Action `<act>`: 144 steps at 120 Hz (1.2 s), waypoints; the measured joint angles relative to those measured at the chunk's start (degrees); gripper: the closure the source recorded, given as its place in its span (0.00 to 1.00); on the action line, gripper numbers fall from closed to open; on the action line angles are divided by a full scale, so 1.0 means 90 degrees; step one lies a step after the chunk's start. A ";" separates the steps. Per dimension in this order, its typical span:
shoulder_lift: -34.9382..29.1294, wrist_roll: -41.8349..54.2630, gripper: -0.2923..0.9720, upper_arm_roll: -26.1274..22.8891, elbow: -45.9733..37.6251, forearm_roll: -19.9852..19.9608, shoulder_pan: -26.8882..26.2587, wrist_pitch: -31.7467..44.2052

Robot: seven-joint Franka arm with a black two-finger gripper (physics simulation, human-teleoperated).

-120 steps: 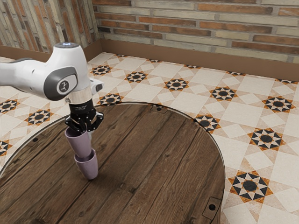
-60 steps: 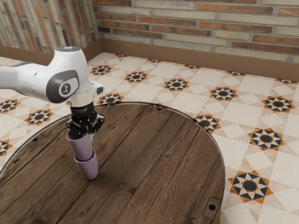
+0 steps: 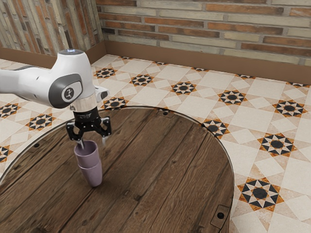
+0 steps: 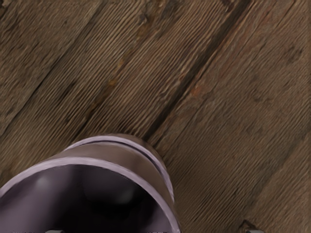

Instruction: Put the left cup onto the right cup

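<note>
Gripper point(image 3: 90, 139) spread wide, holding nothing; upper cup point(image 3: 87, 154) directly beneath, upright, nested in lower cup point(image 3: 93, 175), frame's lower left

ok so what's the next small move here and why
Probably lift straight up and clear. The gripper is open, its fingers spread just over the upper cup, which sits nested in the lower cup on the table. A sideways exit might knock the stack.

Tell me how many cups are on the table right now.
2. They are stacked: the upper cup sits nested in the lower cup, which stands on the wooden table toward the exterior view's left, just under the open tool.
</note>
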 joint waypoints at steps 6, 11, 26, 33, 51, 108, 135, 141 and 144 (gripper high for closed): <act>-0.0009 0.0003 0.34 0.0000 0.0000 0.0000 0.0000 -0.0003; -0.0025 0.0005 0.32 0.0000 0.0000 0.0001 0.0000 -0.0010; -0.0148 0.0007 0.28 0.0000 0.0006 0.0025 0.0000 -0.0045; -0.0244 0.0008 0.27 -0.0009 0.0020 0.0052 0.0005 -0.0072; -0.0429 0.0091 0.25 -0.0027 0.0147 0.0109 -0.0011 -0.0177; -0.0113 0.1530 0.23 0.0008 0.1526 0.0324 -0.0013 -0.0547; 0.0426 0.2217 0.23 0.0095 0.2695 0.0346 -0.0025 -0.0903; 0.0475 0.2339 0.23 0.0097 0.2862 0.0362 -0.0009 -0.0988; 0.0492 0.2397 0.23 0.0095 0.2942 0.0408 0.0000 -0.1026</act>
